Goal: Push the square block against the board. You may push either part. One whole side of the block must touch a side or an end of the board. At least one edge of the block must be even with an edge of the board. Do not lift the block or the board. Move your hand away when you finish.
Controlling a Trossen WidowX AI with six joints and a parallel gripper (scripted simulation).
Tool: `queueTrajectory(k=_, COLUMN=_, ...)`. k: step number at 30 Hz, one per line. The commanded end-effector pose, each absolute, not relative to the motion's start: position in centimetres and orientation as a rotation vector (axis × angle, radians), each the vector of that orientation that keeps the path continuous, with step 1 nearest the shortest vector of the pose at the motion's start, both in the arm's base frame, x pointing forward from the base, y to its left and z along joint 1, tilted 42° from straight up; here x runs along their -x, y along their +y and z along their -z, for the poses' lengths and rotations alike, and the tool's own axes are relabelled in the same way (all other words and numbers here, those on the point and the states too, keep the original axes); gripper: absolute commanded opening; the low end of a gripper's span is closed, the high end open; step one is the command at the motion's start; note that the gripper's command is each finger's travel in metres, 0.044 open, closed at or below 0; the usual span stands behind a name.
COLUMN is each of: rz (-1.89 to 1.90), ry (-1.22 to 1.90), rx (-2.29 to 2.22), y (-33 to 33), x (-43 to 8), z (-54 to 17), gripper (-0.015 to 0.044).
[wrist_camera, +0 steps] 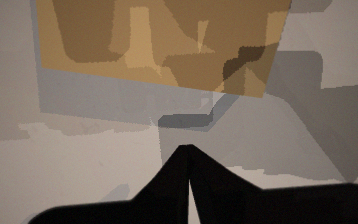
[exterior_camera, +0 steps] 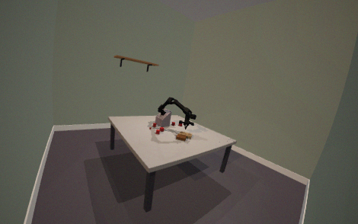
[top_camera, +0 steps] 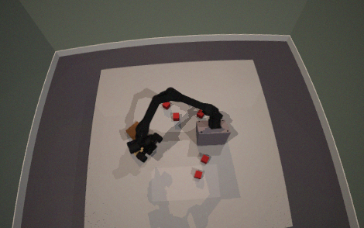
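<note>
Green walls [top_camera: 154,19] [exterior_camera: 121,91] are joined to a purple-grey floor [top_camera: 73,116] [exterior_camera: 68,168] by pale skirting board [top_camera: 173,39] [exterior_camera: 37,183]. A wooden wall shelf [exterior_camera: 136,60] is held by two dark brackets [exterior_camera: 121,62]. Shadows are cast beneath the bench [top_camera: 231,85] [exterior_camera: 148,152].
</note>
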State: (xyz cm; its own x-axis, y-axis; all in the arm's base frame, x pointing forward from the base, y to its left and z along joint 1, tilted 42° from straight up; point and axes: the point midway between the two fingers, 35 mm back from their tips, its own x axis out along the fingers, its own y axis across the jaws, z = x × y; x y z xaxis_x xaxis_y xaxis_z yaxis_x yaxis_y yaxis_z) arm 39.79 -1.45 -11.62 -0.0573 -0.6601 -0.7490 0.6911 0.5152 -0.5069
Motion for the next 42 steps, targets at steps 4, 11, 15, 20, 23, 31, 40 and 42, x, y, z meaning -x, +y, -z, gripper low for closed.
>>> queueTrajectory(k=4, rz=0.966, ry=1.303, rx=0.126, y=-3.5, x=-41.1, z=9.4, gripper=0.0)
queueTrajectory(k=11, rz=0.804, ry=1.418, rx=0.311, y=-5.6, x=-42.0, z=7.5, gripper=0.0)
queueTrajectory(k=15, rz=0.707, ry=1.478, rx=0.417, y=-6.9, x=-42.4, z=6.4, gripper=0.0)
queueTrajectory(k=20, rz=0.582, ry=1.545, rx=0.55, y=-8.5, x=-42.7, z=5.0, gripper=0.0)
queueTrajectory(k=23, rz=0.505, ry=1.582, rx=0.629, y=-9.5, x=-42.9, z=4.1, gripper=0.0)
queueTrajectory(k=31, rz=0.291, ry=1.669, rx=0.841, y=-12.2, x=-43.2, z=1.8, gripper=0.0)
queueTrajectory(k=40, rz=0.037, ry=1.745, rx=1.075, y=-15.3, x=-43.1, z=-1.0, gripper=0.0)
queueTrajectory(k=42, rz=-0.022, ry=1.759, rx=1.126, y=-16.0, x=-43.0, z=-1.6, gripper=0.0)
